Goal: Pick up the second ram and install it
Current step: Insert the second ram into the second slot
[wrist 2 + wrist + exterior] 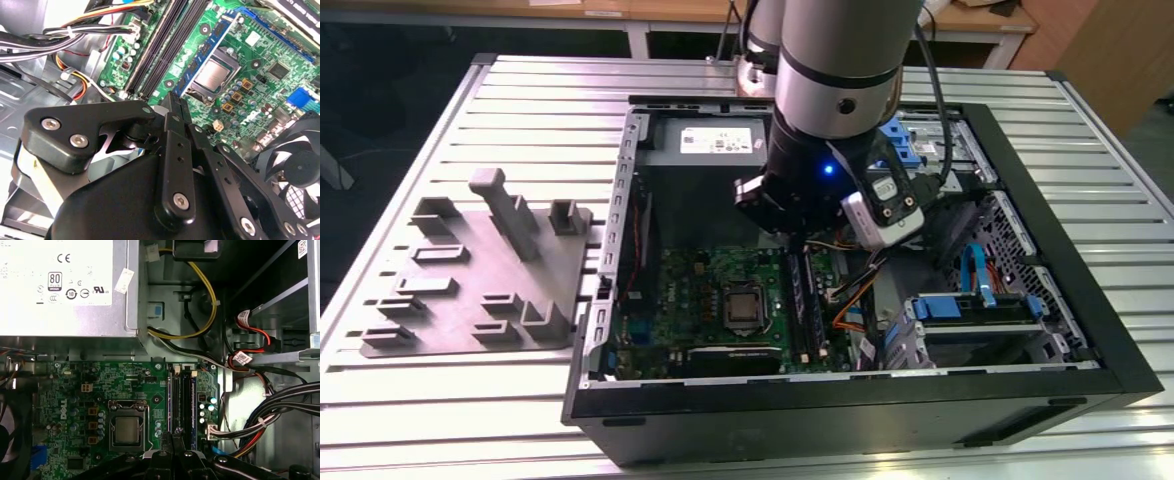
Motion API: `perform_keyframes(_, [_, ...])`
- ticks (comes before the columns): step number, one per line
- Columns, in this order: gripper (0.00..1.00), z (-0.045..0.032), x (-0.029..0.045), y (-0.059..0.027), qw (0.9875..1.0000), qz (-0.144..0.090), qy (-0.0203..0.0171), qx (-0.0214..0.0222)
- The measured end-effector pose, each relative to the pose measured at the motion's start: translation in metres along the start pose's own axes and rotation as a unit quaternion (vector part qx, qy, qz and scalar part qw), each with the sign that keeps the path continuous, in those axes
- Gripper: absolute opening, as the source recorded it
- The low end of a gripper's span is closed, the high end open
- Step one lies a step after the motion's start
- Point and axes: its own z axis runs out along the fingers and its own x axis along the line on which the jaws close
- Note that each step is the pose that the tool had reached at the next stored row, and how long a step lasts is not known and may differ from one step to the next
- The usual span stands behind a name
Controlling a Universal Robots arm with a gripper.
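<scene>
Ram [176, 405] looks held in the tool above the board, long axis running toward the PSU [60, 285]. Tool [173, 436] clenched on the ram's end nearer the PSU.

PC case [854, 415] lies open on bench [480, 110], w/ part holder [467, 290] just beside it at the exterior view's left. In case: PSU [707, 142] at far wall, mobo [680, 290] nearer, flat on case floor. CPU socket [743, 305] sits mid-mobo; RAM slots [809, 315] just beside it toward the exterior view's right. Cable bundle [854, 305] lies beyond the slots, then drive cage [974, 312] in the near corner on that side. Arm [834, 70] comes down from above into case; tool [795, 240] hangs right over slots, btwn PSU & near wall.
</scene>
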Motion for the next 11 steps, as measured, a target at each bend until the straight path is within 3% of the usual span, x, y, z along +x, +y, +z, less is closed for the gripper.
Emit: perform_keyframes(11, [0.12, 0.0033, -0.0015, -0.0001, 1.0, 0.0, 0.0, -0.0002])
